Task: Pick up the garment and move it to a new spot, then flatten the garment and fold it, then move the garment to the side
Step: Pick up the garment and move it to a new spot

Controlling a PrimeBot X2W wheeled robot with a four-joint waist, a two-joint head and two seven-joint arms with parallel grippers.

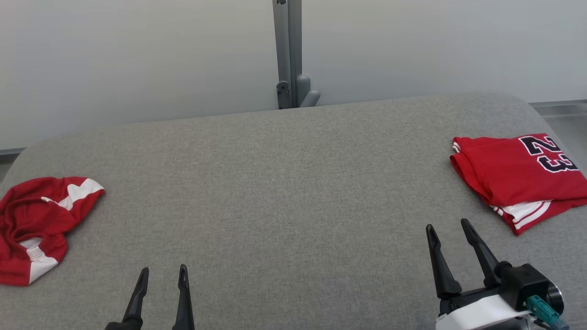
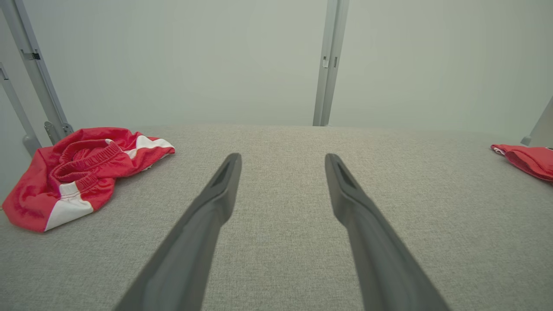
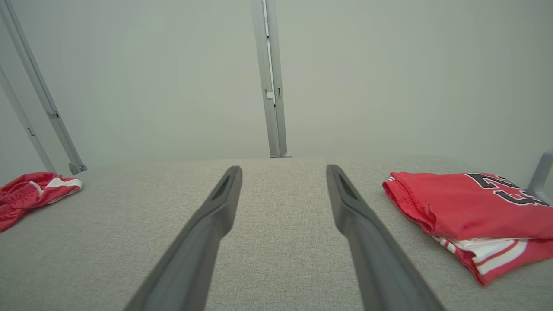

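Observation:
A crumpled red garment with white panels (image 1: 39,224) lies at the left edge of the grey table (image 1: 284,192); the left wrist view has it at the far left (image 2: 82,170), and the right wrist view catches it at the left edge (image 3: 32,192). A folded red garment printed with a dark 23 (image 1: 520,176) rests at the right edge, also seen folded (image 3: 466,211) and as a sliver (image 2: 527,160). My left gripper (image 1: 163,275) stands open near the front edge, right of the crumpled garment, holding nothing. My right gripper (image 1: 449,227) is open and empty, just left of the folded garment.
A grey metal post (image 1: 288,55) with a bracket rises behind the table's far edge against a pale wall. Slanted metal struts (image 2: 34,73) stand beyond the left end. The table's corners are rounded, with both garments close to the edges.

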